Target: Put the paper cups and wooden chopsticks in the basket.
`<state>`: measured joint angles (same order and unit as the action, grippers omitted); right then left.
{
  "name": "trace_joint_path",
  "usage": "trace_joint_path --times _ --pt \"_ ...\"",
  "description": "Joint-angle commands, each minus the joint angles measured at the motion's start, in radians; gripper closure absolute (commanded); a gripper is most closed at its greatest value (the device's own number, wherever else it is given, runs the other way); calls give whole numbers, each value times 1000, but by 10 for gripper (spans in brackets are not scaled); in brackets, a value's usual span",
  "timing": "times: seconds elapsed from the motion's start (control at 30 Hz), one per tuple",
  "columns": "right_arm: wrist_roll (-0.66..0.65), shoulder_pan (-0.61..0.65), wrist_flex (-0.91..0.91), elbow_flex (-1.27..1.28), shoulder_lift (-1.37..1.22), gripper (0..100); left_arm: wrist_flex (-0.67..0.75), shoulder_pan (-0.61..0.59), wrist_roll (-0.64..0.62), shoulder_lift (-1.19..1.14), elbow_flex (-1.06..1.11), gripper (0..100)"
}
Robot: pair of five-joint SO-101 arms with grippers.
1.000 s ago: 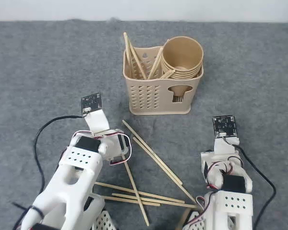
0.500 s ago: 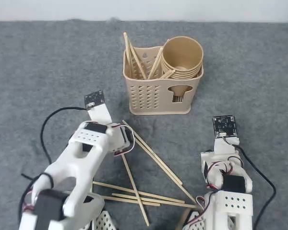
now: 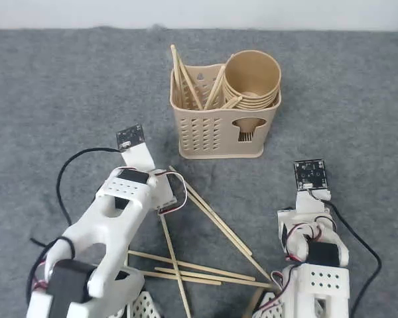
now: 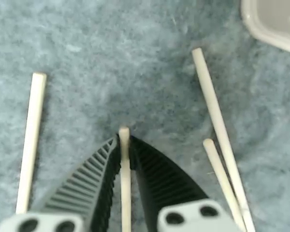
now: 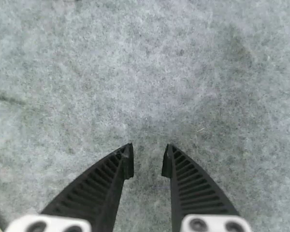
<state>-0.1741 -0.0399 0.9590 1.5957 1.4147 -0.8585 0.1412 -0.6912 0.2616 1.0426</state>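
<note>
Here, in the high view, a beige perforated plastic basket [image 3: 219, 129] stands toward the far side of the grey felt-covered bench [image 3: 66, 93]. A stack of brown paper cups [image 3: 253, 76] sits upright in its right part, and several wooden chopsticks [image 3: 183, 79] lean in its left part. The white left arm [image 3: 113, 232] bends over the near left of the bench, and one long wooden chopstick [image 3: 174, 268] runs out from under its wrist toward the near edge. A pair of loose chopsticks [image 3: 219, 222] lies diagonally between the two arms, close together. More loose chopsticks [image 3: 212, 270] lie crosswise near the arm bases. The white right arm [image 3: 315, 265] sits at the near right, well apart from the basket.

In the left wrist view, the left pincer [image 4: 124, 140] is clamped on the long chopstick [image 4: 125, 193], whose tip pokes out just past the black ribbed fingers [image 4: 157, 179]. One loose stick [image 4: 31, 140] lies to one side and two more [image 4: 215, 116] on the other, near the basket's corner [image 4: 275, 24].

In the right wrist view, the right pincer [image 5: 147, 157] hangs over bare felt [image 5: 135, 72] with its fingers slightly apart, gripping nothing.
</note>
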Motion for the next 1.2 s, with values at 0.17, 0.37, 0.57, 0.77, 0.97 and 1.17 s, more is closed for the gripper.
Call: trace_joint_path --times 0.17,0.37,0.57,0.77,0.97,1.17 --pt "-18 -19 -21 -5 18 884 14 -77 -9 3 -124 989" --pt "-18 -19 -22 -5 18 884 -31 -222 12 3 -260 989" --pt "-18 -19 -22 -5 18 884 -38 -359 89 3 -401 989" --pt "-18 -19 -22 -5 18 884 -38 -404 176 121 -440 989" --pt "-18 -19 -22 -5 18 884 -5 -396 213 509 -358 989" --pt "-18 -19 -22 -5 18 884 170 -354 215 778 -317 989"
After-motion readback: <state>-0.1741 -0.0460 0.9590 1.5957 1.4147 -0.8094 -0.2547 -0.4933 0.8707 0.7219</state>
